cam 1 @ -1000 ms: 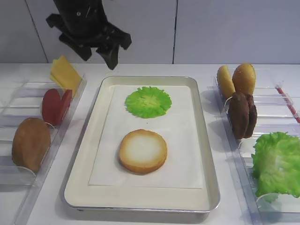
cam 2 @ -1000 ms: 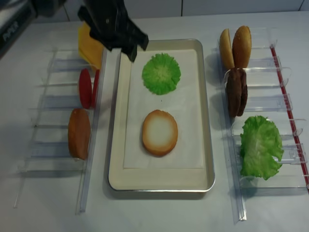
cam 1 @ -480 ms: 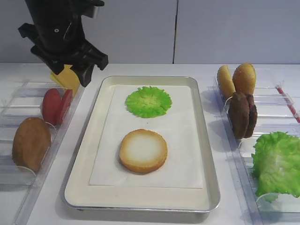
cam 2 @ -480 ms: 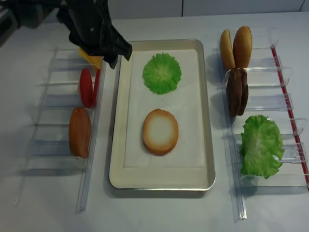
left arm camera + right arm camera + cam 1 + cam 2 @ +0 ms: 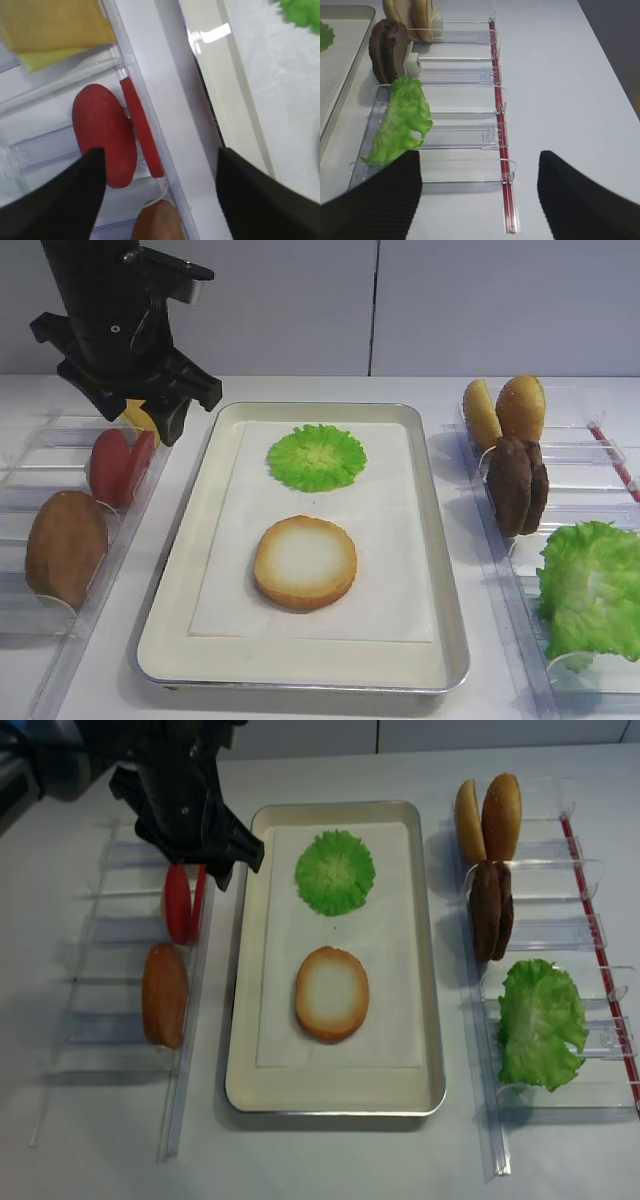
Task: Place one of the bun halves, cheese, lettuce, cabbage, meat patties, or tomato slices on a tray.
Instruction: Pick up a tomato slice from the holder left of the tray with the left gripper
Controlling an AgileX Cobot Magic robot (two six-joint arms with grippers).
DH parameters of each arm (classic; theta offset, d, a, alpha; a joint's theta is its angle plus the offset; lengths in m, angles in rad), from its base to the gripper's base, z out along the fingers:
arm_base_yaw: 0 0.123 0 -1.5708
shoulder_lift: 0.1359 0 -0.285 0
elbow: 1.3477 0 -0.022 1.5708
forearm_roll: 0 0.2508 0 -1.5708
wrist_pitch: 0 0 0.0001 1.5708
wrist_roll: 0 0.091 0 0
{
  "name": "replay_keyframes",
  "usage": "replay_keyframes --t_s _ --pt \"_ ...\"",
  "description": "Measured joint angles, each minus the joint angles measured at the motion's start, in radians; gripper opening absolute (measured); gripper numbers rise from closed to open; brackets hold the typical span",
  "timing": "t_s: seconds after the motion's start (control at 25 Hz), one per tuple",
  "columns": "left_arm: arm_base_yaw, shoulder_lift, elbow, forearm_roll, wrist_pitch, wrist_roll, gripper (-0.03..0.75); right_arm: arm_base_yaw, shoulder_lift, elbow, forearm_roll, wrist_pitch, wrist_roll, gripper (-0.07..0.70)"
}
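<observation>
Left gripper (image 5: 155, 418) hangs over the far end of the left rack (image 5: 40, 530), jaws apart, nothing between them. Tomato slices (image 5: 117, 135) stand upright in the rack right under it; cheese (image 5: 52, 30) just beyond. Tray (image 5: 180, 570) holds a bun half (image 5: 305, 562) face up, near, and a lettuce round (image 5: 316, 456), far. Right gripper (image 5: 480, 195) spread, empty, short of the right rack's near end.

four bun halves (image 5: 305, 562), two tomato slices (image 5: 120, 466), two meat patties (image 5: 517, 484), one tray (image 5: 180, 570)
</observation>
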Motion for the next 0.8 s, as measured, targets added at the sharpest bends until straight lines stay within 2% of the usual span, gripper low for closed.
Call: replay_keyframes --t_s 0.8 --pt "0.0 0.089 0.002 0.024 -0.004 -0.023 0.417 0.0 0.0 0.0 0.0 0.0 -0.004 0.529"
